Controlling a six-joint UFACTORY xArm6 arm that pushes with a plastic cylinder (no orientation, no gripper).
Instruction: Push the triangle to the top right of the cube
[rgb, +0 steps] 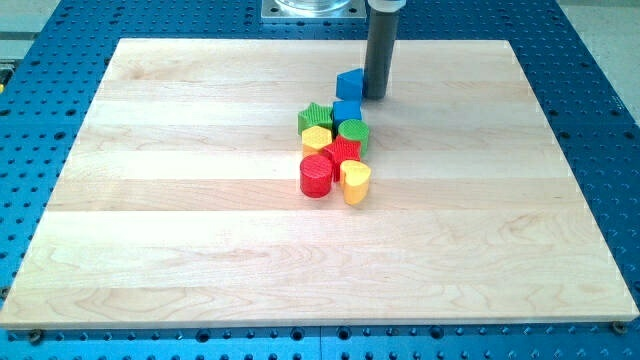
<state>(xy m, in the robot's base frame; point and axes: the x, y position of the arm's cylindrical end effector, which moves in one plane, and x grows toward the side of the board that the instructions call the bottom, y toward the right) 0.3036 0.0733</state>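
A: Where did the triangle sit, taking the blue cube (346, 110) as the fixed mark?

B: The blue triangle (349, 83) stood just above the cube toward the view's top, almost straight over it and perhaps a shade to the view's right, the two nearly touching. Whether their faces actually met I could not tell.

A: And my tip?

B: My tip (376, 96) rested on the wooden surface (180, 200), up and to the view's right of the cube, pressed against or just beside the triangle's right side. The dark rod rose from there out of the view's top edge. As for a pincer, the arm carried none, only that rod, so there was nothing open or closed to report.

A: What crowded the cube?

B: Everything else lay below or beside it. A green star (315, 118) sat to the cube's lower left. A green cylinder (353, 133) sat directly under the cube, close against it. A yellow block (317, 139), its shape unclear, lay under the star. A red star-like block (345, 151) came under the green cylinder. Farthest from the cube were a red cylinder (316, 175) and a yellow heart (356, 181), side by side.

A: Anything on the cube's right?

B: Only bare surface there, with my tip further up.
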